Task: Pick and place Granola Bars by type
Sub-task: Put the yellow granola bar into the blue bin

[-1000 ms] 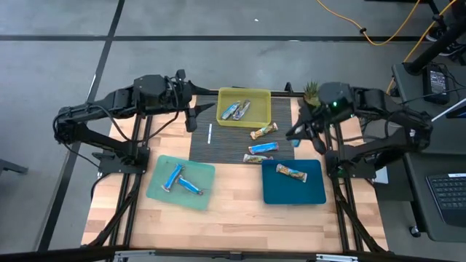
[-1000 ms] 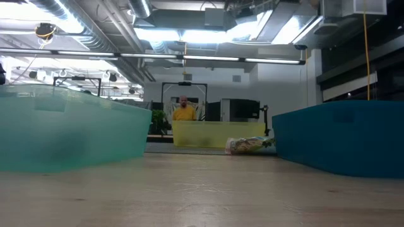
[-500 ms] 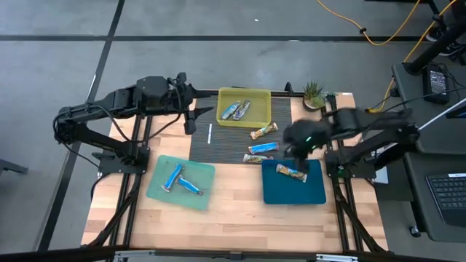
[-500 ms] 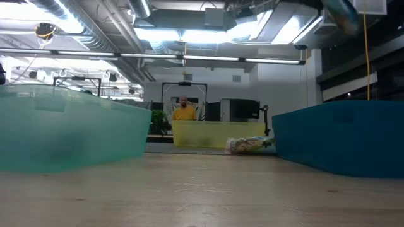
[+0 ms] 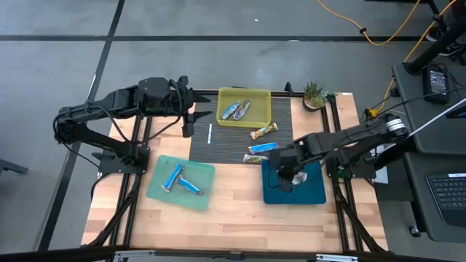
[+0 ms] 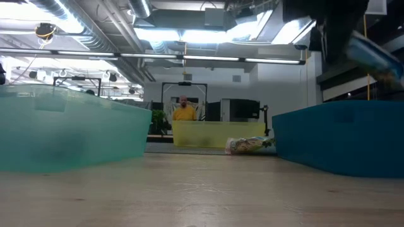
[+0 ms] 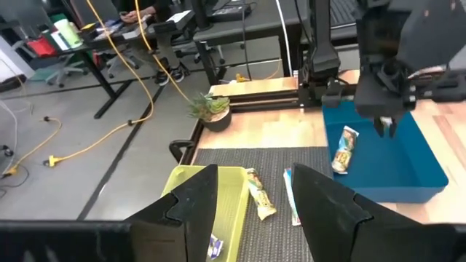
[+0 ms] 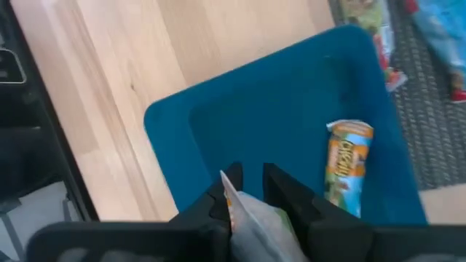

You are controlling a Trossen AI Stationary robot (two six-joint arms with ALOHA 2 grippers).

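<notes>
My right gripper [image 5: 285, 177] hangs over the blue tray [image 5: 309, 195], shut on a pale shiny granola bar [image 8: 251, 217]. A tan bar [image 8: 344, 166] lies flat on that tray's floor. Three more bars [image 5: 261, 149] lie on the dark mat. The yellow tray [image 5: 256, 94] holds grey bars, and the green tray [image 5: 156, 188] holds blue bars [image 5: 175, 177]. My left gripper [image 7: 251, 218] waits open and empty above the table's far left part, left of the yellow tray. My right gripper pinches the pale bar between its two fingers, and the wrapper's corner [image 8: 227, 180] shows at the fingertips. The fingers slant steeply down over the blue tray. The bar is lifted clear of the tray, above its floor and beside the tan bar.
A small potted plant [image 5: 314, 93] stands at the far right corner. A thin white stick [image 5: 210, 134] lies on the mat's left edge. Bare wood stretches along the near edge [image 5: 233, 225], in front of the green and blue trays.
My right gripper has swung from the far right, near the plant, toward the near left. It has come down over the blue tray and tipped to point steeply down, staying shut on the bar.
</notes>
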